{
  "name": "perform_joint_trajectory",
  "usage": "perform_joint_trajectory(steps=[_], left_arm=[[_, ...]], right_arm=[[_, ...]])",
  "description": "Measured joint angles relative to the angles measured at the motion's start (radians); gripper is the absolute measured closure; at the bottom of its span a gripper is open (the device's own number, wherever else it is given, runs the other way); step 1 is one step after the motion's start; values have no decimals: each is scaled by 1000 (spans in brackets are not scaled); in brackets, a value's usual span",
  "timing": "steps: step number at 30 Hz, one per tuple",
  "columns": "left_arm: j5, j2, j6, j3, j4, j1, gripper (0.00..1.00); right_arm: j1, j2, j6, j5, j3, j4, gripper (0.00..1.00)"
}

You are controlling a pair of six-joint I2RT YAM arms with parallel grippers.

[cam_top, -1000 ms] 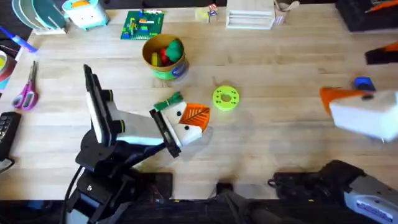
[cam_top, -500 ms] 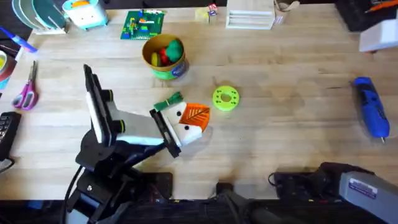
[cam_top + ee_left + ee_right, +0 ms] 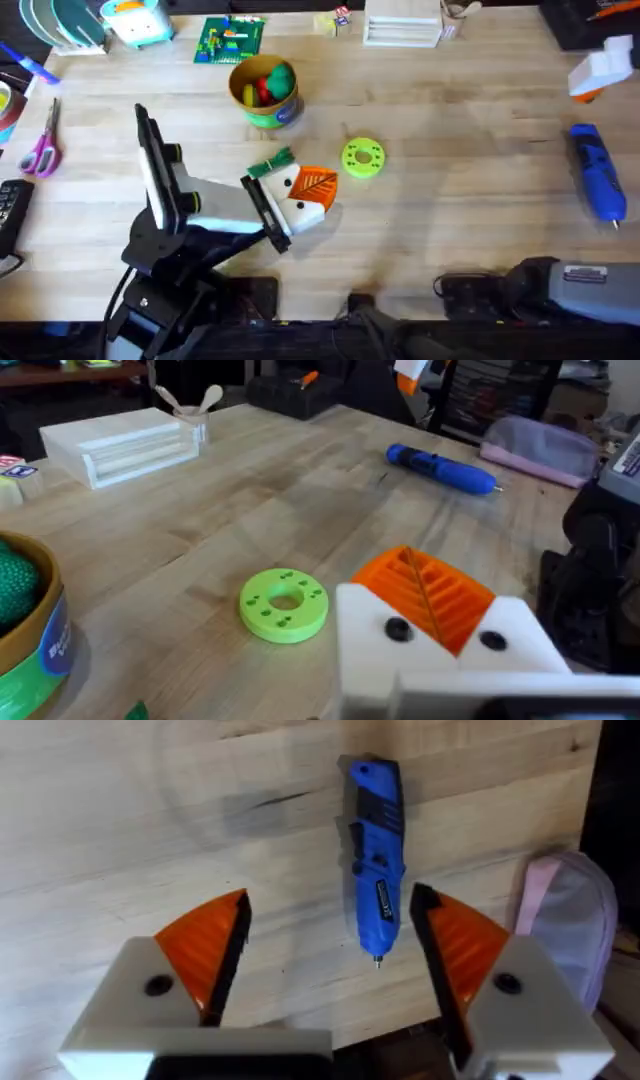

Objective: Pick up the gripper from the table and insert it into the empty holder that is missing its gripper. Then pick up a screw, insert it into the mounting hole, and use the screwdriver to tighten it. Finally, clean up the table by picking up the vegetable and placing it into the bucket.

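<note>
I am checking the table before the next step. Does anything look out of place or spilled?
Nothing is spilled or damaged. The screwdriver lies flat near the table's right edge, untouched, the open right gripper above it. The vegetable lies outside the bucket, beside the left gripper.

A light wooden desk [image 3: 450, 200] carries the blue screwdriver [image 3: 597, 184], yellow bucket [image 3: 265, 92], green vegetable [image 3: 271, 163], lime disc [image 3: 362, 158] and pink-handled scissors [image 3: 42, 145].
</note>
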State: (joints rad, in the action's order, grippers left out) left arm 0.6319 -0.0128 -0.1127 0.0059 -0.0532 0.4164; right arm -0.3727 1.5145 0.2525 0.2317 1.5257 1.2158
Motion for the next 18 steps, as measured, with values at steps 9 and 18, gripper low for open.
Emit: perform_joint_trajectory(steps=[9, 18], left_arm=[[0, 0, 0, 0, 0, 0, 985], [0, 0, 0, 0, 0, 0, 985]], right_arm=[[-209, 98, 95, -87, 0, -29, 9], [-393, 225, 240, -218, 0, -33, 9]])
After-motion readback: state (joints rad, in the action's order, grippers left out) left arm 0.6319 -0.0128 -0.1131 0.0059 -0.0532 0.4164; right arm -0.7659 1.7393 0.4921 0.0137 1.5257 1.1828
